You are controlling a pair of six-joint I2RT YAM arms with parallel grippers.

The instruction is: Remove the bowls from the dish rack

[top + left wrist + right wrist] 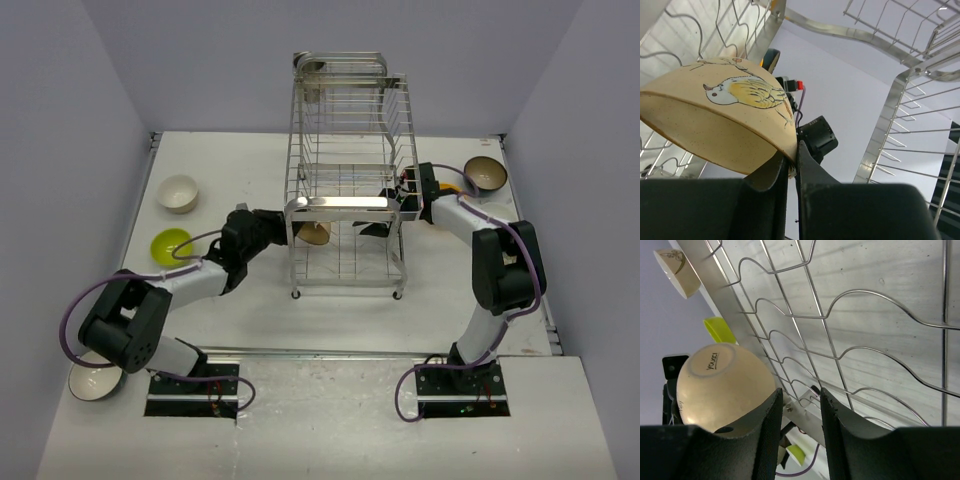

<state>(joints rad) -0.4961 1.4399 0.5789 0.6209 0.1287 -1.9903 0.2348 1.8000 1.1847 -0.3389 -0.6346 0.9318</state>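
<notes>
The dish rack (345, 205), tall chrome wire, stands mid-table. My left gripper (291, 232) reaches into its lower tier from the left and is shut on the rim of a tan bowl (316, 233). The left wrist view shows that bowl (725, 120) tilted, a bird painted on its side, its rim pinched at my left gripper (793, 161). My right gripper (384, 214) is in the lower tier from the right. It stands part shut with nothing held, beside the bowl's base (722, 385), over the rack's wires (840, 340).
A cream bowl (178, 192) and a yellow-green bowl (170, 243) sit on the table at left. Another pale bowl (93, 381) lies by the left arm's base. A brown-rimmed bowl (485, 175) sits at the back right. Grey walls close in on three sides.
</notes>
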